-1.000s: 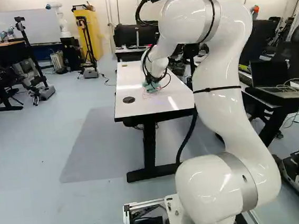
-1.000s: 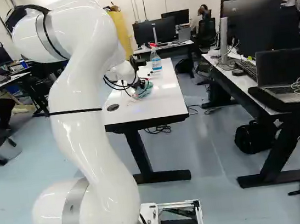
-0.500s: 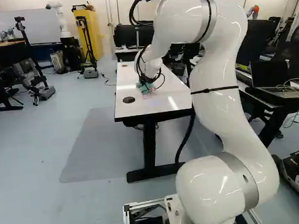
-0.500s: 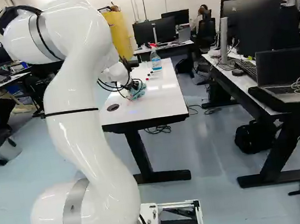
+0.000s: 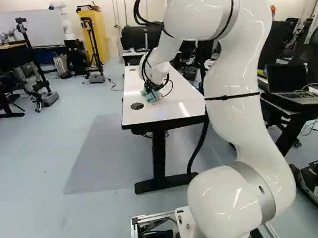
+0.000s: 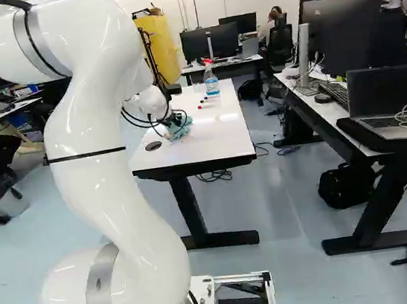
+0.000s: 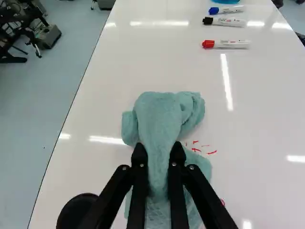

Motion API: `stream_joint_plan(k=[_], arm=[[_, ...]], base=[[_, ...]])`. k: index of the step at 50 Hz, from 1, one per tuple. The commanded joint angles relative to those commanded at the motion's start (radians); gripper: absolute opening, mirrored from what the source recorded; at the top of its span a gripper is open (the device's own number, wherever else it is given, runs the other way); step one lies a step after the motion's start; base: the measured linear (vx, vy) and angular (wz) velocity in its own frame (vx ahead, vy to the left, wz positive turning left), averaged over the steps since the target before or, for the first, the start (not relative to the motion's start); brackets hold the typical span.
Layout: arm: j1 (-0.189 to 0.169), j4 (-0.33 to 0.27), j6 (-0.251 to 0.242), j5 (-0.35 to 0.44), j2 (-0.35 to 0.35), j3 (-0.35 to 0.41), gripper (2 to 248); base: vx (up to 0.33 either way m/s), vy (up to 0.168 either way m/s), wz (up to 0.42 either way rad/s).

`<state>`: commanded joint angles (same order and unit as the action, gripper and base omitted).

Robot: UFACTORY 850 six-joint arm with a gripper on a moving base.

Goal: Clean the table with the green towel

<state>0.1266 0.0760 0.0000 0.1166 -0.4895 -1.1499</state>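
So the white arm (image 5: 228,76) is bent way up at the elbow, and the forearm is angled forward and down, with the black gripper (image 5: 152,88) held low at its end. In the wrist view the gripper's (image 7: 158,147) two fingers are clamped in a grip, tips kept slightly apart.

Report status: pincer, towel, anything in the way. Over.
Pincer shut on green towel. Red marks on table beside it. Three markers farther ahead, not touching towel.
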Motion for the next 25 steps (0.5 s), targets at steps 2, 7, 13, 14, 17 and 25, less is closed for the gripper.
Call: stream_joint_plan(k=[2,7,13,14,17,25], arm=[[0.003,0.000,0.000,0.000,0.008,0.010,48],[0.010,0.000,0.000,0.000,0.028,0.036,48],[0.014,0.000,0.000,0.000,0.053,0.069,48],[0.014,0.000,0.000,0.000,0.057,0.074,48],[0.015,0.000,0.000,0.000,0.070,0.091,48],[0.011,0.000,0.000,0.000,0.104,0.134,48]], base=[[0.000,0.000,0.000],[0.000,0.000,0.000],[0.000,0.000,0.000],[0.000,0.000,0.000],[0.000,0.000,0.000],[0.000,0.000,0.000]])
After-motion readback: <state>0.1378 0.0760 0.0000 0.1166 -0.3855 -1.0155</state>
